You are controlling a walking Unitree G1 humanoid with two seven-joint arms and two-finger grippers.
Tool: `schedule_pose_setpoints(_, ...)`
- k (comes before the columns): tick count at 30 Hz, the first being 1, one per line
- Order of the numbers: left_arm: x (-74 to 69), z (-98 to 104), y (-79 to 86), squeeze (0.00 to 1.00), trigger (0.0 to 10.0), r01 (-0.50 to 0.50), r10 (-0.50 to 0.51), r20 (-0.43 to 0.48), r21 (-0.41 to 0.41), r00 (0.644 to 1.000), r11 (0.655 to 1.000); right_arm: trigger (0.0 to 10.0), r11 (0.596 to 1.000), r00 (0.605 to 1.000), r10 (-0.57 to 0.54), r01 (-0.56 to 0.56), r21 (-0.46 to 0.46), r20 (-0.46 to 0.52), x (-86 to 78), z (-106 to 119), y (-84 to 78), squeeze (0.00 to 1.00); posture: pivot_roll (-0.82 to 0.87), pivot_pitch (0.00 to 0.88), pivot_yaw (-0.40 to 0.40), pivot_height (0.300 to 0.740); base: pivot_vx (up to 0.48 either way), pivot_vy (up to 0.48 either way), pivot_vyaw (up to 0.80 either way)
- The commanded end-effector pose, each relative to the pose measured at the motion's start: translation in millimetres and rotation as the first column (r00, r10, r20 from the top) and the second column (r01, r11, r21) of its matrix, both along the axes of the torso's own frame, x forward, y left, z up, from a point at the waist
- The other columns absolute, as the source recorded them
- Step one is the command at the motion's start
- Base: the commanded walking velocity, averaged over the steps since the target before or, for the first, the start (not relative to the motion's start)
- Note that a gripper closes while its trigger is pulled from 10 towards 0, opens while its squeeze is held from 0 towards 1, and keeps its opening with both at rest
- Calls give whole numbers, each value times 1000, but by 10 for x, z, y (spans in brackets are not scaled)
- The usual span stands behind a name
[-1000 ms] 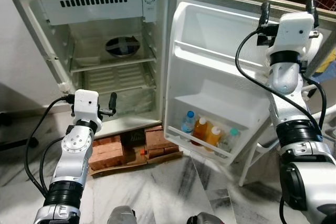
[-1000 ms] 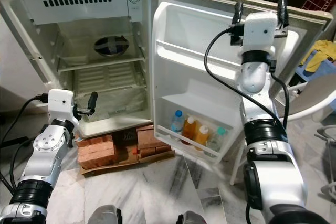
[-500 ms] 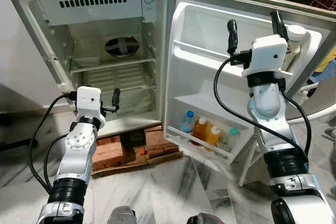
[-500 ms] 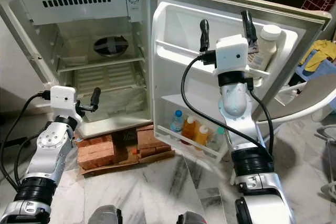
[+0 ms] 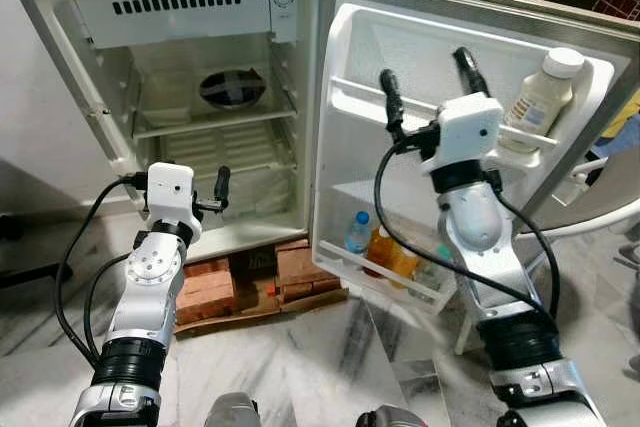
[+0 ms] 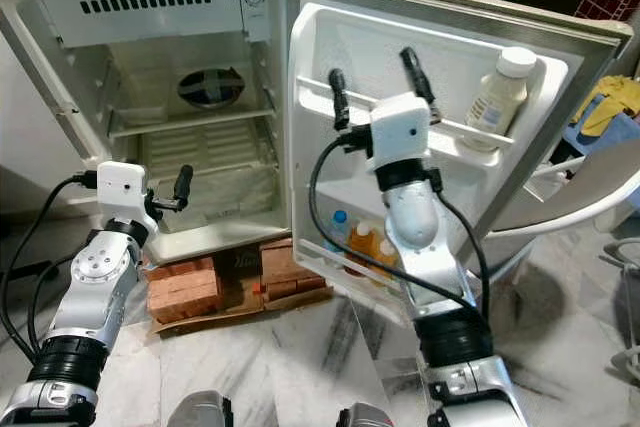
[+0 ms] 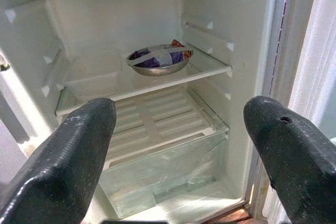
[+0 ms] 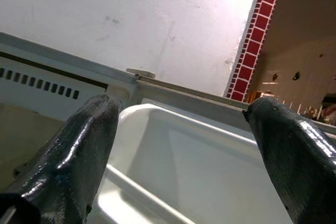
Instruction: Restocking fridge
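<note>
In your left eye view the fridge (image 5: 190, 97) stands open, its door (image 5: 450, 147) swung to the right. A jar (image 5: 540, 97) with a white lid stands on the door's upper shelf, at the right end. Four bottles (image 5: 392, 252) sit in the lower door bin (one blue-capped, two orange, one clear). Your right gripper (image 5: 428, 82) is raised before the upper shelf, fingers spread wide and holding nothing, well apart from the jar. Your left gripper (image 5: 205, 192) hovers low before the fridge's bottom compartment, also open and empty. Bricks (image 5: 215, 287) prop up the fridge.

The right eye view shows the same layout, with a yellow cloth (image 6: 612, 102) past the door's edge.

In your left wrist view, between the parted fingers (image 7: 68, 161), you see a steel bowl (image 7: 159, 59) on the inner shelf and a clear drawer (image 7: 163, 171) below it.

Your right wrist view looks up past spread fingers (image 8: 68, 150) at the door's top edge, a white wall (image 8: 131, 19) and a red brick strip (image 8: 254, 40).
</note>
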State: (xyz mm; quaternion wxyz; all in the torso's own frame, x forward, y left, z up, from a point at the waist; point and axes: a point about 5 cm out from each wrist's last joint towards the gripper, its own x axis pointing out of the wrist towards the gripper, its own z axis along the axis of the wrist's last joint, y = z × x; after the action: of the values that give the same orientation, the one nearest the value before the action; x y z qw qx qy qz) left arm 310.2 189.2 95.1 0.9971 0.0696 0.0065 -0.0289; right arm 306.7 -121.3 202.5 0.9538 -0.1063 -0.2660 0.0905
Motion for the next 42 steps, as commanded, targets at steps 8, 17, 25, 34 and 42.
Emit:
schedule_pose_setpoints(8,26,2,-1,0,10000,2,-2,-5,8,1000,1000,10000,999,999,39,-38,2,-38,-29,-20,42,0,85,0,-9,740,-268,0,0)
schedule_pose_setpoints(17,23,-10,1,0,10000,-1,1,-10,13,1000,1000,10000,999,997,44,-43,5,-71,-11,-59,56,0,87,0,-12,740,-182,0,0)
schedule_pose_setpoints(25,29,-13,2,0,10000,2,-1,-13,19,1000,1000,10000,1000,994,24,-23,13,-110,-5,-152,26,0,87,0,-11,740,0,0,0)
schedule_pose_setpoints(34,38,-26,8,0,10000,0,1,-17,24,1000,1000,10000,999,965,-40,36,-22,-260,-36,-569,-152,0,84,0,-12,740,0,0,0)
schedule_pose_setpoints(42,48,-4,4,0,10000,17,-17,-4,33,1000,999,10000,998,953,-57,52,-26,-296,-2,-652,-163,0,86,0,-11,740,0,0,0)
